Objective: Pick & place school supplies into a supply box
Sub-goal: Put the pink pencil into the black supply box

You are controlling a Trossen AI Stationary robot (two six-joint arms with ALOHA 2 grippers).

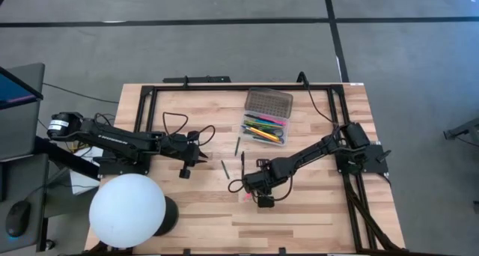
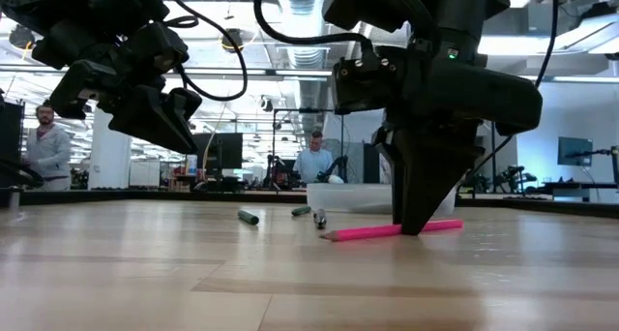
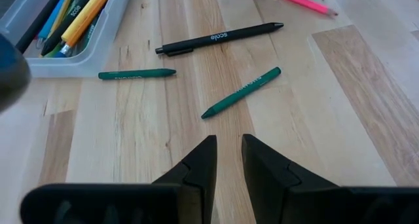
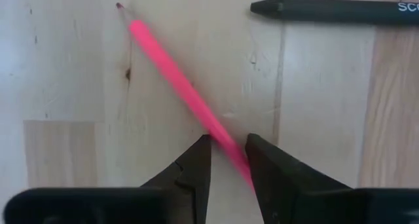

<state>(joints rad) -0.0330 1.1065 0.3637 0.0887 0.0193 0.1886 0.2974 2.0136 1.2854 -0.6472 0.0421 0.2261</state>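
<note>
Straddling pink pencil (image 4: pixel 183 76), right gripper (image 4: pixel 228 155) fingers

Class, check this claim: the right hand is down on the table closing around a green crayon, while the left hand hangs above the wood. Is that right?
Not quite. The right hand straddles a pink pencil, not a green crayon, as the right wrist view shows. It is down on the table, and the left hand does hang above the wood.

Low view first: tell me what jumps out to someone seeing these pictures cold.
The right hand stands fingers-down on the wooden table, straddling a pink pencil that lies flat near the table's middle. Beyond it, two green crayons and a black pen lie loose before the open supply box, already full of bright pens. The left hand hovers nearby, holding nothing.
</note>
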